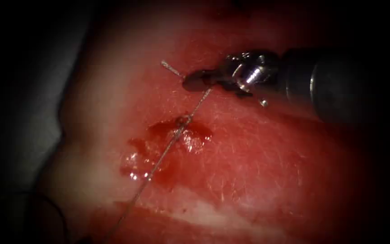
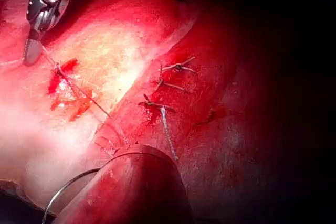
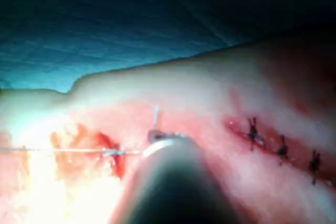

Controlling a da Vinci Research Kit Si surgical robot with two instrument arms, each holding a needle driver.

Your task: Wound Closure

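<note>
I log one tissue (image 1: 267, 180) block, three finished stitches (image 2: 173, 85), and one red fluid (image 1: 168, 144) patch at centre frame. My right end effector (image 1: 195, 81), upper centre, is clamped on the thread (image 1: 159, 158) running lower left. Step: thread handling, I judge.

Pale pink tissue (image 1: 258, 171) is showing glistening red fluid (image 1: 159, 149); grey thread (image 1: 159, 160) is crossing; dark stitches (image 3: 283, 148) are dotting it.
</note>
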